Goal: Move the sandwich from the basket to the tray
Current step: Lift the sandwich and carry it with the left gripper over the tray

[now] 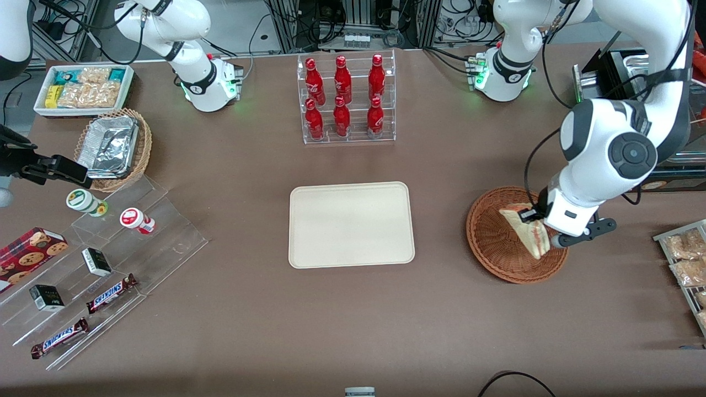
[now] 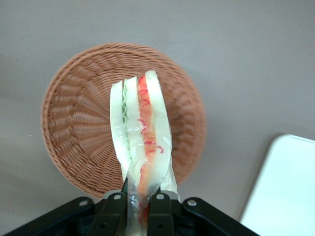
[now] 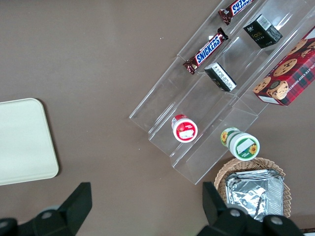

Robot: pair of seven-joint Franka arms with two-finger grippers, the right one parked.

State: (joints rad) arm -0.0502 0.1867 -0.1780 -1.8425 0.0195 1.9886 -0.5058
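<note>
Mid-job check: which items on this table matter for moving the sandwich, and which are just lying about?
In the job:
- sandwich, clamped in the gripper, hanging over the basket
- basket
- tray, bare

Lying about:
- red bottles in their clear rack
- foil containers in a tan basket
- Snickers bars, cookie box, two jars on clear steps
- snack box

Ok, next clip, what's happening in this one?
The left arm's gripper has its fingers shut on the sandwich, a wedge with red and green filling, and holds it above the reddish-brown wicker basket. In the wrist view the sandwich appears lifted clear of the basket floor. The cream tray lies flat at the middle of the table with nothing on it, so the placing is not yet done.
</note>
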